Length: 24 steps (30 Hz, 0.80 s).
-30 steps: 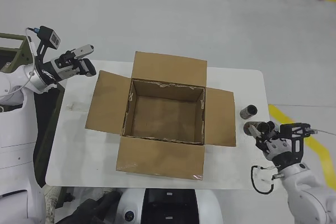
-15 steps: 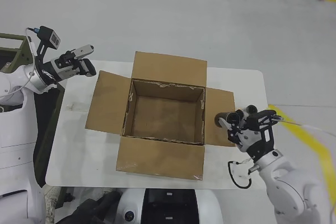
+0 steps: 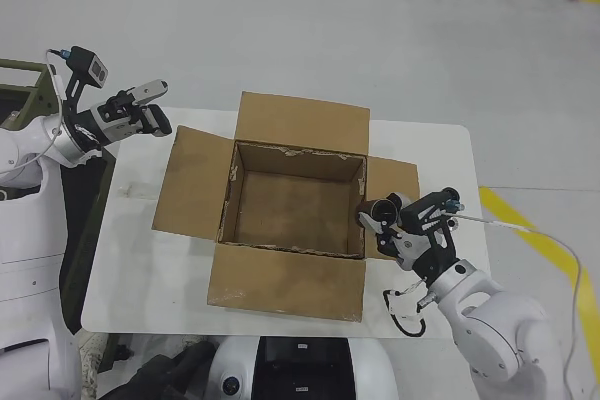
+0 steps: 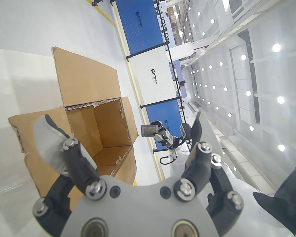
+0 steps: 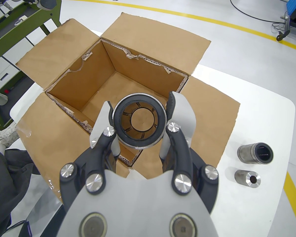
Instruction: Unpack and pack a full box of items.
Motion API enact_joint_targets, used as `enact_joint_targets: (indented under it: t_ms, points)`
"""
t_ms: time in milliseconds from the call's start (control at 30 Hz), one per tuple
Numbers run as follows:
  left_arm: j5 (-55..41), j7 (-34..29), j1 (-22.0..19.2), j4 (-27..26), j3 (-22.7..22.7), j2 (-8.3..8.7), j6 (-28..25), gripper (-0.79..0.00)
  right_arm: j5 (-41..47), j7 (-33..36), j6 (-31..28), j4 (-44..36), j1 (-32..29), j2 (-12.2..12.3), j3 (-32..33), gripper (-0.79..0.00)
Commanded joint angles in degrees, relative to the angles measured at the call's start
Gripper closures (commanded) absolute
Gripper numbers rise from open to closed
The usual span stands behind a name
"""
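— Since a second ago, we see that the right gripper (image 3: 385, 213) has swung left from the right edge of the white table (image 3: 130, 280) to the right rim of the open brown cardboard box (image 3: 300, 122). It has carried along the short steel cylinder with a black-ringed hollow end (image 5: 117, 122). Do we agree on the grip?

— We do. Its jaws are pinching that cylinder, with one pale finger on each flank, and the hollow end faces the wrist camera. We place the cylinder in the air over the box's right wall, where the right flap begins.

— And the left gripper (image 3: 158, 107)?

— We find it unmoved, over the far left corner of the table and apart from the box's left flap. Its jaws are spread wide.

— What else do we count on the table?

— Two more steel cylinders lie right of the right flap, near each other but not touching. One has a black-ringed open end (image 5: 255, 152), and on its near side is a plain one with a small bore (image 5: 248, 178). The box stands in the middle of the table with all four flaps opened outward.
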Motion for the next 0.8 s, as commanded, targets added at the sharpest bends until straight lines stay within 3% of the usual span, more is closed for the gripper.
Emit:
enact_joint_targets:
  t_ms: [0,500,767]
  points:
    - [0.00,0.00,0.00,0.00,0.00,0.00,0.00,-0.785,0.01,0.00,0.01,0.00,0.00,0.00,0.01,0.000]
    - [0.00,0.00,0.00,0.00,0.00,0.00,0.00,-0.785,0.10,-0.48,-0.27,0.23,0.12,0.00,-0.18,0.000]
    - [0.00,0.00,0.00,0.00,0.00,0.00,0.00,-0.785,0.79,1.89,-3.86,3.83,7.46,-0.13,-4.27,0.000]
